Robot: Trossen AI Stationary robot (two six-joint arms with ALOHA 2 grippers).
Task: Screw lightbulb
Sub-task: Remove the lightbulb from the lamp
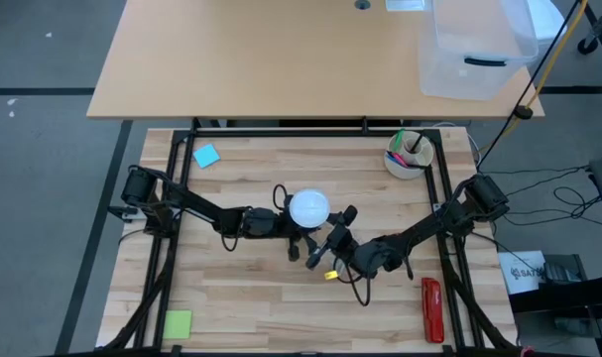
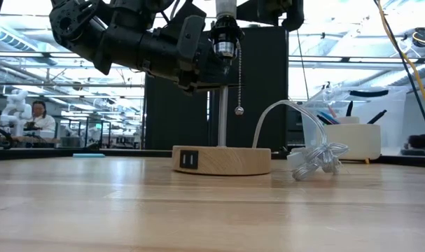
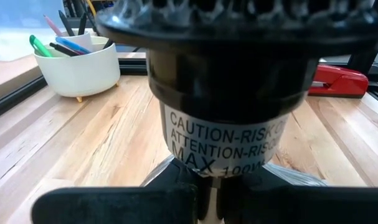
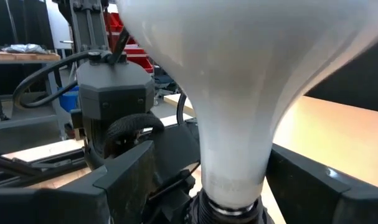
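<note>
The lightbulb (image 1: 309,208) stands upright mid-desk in a black socket (image 3: 223,81). The left end effector (image 1: 293,230) is clamped on the lamp stem below that socket. The right end effector (image 1: 332,230) has its fingers spread wide either side of the bulb's neck. Farther off lie a red stapler (image 1: 431,308), a white pen cup (image 1: 409,156) and a blue note (image 1: 206,156).

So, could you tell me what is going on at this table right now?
The robot is fitting the lightbulb into a small lamp with a round wooden base. The bulb already sits upright in the black socket. The left gripper is closed on the lamp just below the socket, steadying it. The right gripper sits with its fingers open on either side of the bulb's neck, not clamping it.
</note>
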